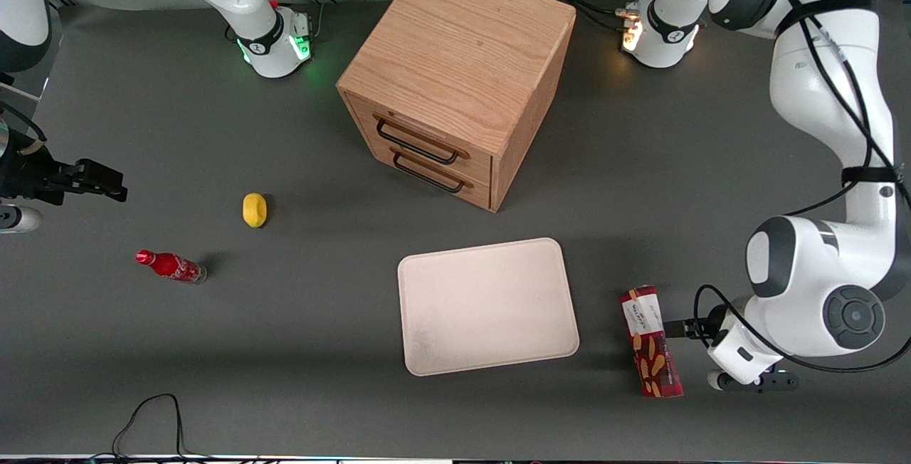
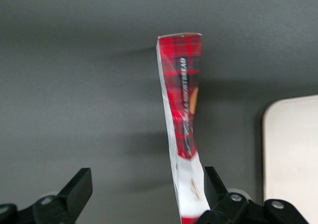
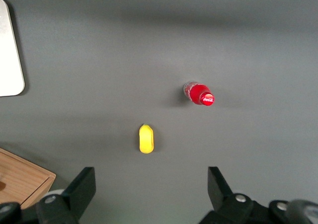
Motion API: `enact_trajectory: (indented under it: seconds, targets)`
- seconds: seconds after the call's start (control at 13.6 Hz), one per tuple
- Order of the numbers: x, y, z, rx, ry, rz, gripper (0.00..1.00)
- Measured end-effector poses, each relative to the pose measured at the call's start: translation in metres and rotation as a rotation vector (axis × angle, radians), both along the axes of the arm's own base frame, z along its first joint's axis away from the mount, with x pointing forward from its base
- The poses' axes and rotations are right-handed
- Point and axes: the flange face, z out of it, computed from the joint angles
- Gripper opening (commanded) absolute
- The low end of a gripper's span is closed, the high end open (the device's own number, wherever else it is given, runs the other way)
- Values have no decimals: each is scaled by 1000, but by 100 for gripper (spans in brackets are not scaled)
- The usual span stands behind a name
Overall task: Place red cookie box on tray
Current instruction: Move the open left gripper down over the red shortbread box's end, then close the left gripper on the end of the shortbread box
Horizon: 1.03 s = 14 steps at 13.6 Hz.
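Observation:
The red cookie box [image 1: 651,343] lies flat on the dark table, beside the tray [image 1: 487,305] and apart from it, toward the working arm's end. Its white-label end points away from the front camera. My left gripper [image 1: 680,327] is high above that labelled end, fingers spread wide. In the left wrist view the box [image 2: 181,95] runs away from the gripper [image 2: 146,179], its white end well below the fingers, appearing nearer one finger [image 2: 212,184] than the other. The pale tray's edge [image 2: 293,154] shows beside the box, with nothing on it.
A wooden two-drawer cabinet [image 1: 455,80] stands farther from the front camera than the tray. A yellow object [image 1: 254,209] and a small red cola bottle [image 1: 171,266] lie toward the parked arm's end. A black cable [image 1: 149,414] loops near the table's front edge.

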Motion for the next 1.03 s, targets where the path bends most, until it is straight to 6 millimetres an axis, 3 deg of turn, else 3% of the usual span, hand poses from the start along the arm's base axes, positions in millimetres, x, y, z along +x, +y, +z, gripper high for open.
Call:
enact_trajectory:
  seconds: [0.22,0.74,0.81,0.88,0.96,1.03]
  targets:
    - [3,-10,-29,-25,-3,40,100]
    - [9,-21,-65,-57,-44,73,99]
    - [9,-23,-67,-58,-45,74,94]
    - [9,-25,-68,-58,-45,72,64]
    - [8,-27,-68,-58,-45,72,1]
    - [8,-28,-68,-58,-45,71,0]
